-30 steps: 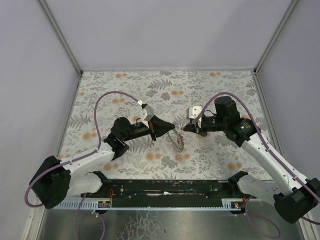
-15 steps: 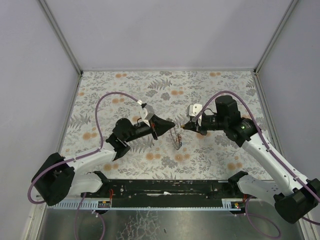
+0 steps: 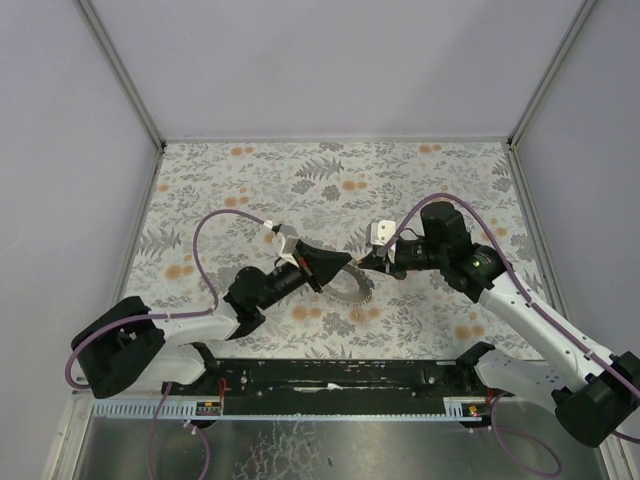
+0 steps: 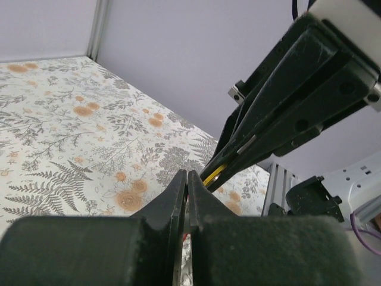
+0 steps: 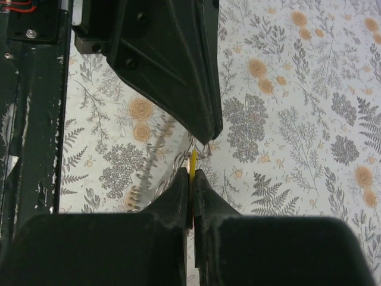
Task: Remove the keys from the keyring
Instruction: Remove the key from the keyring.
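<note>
With the right gripper (image 5: 191, 177) clenched on a yellow key (image 5: 193, 159) and the left gripper (image 4: 187, 176) pinched shut just beside it, its hold unclear, the keyring (image 3: 352, 287) at mid-frame may slip loose if they pull unevenly.

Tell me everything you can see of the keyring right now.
The keyring is a grey, metallic-looking ring with a ridged, coil-like edge that catches the light. It sits tilted, seemingly raised off the floral table cover, between the two gripper tips. The left gripper is shut at its upper edge, apparently pinching it; the right gripper is shut on a yellow key at the ring. Other keys cannot be made out clearly.
</note>
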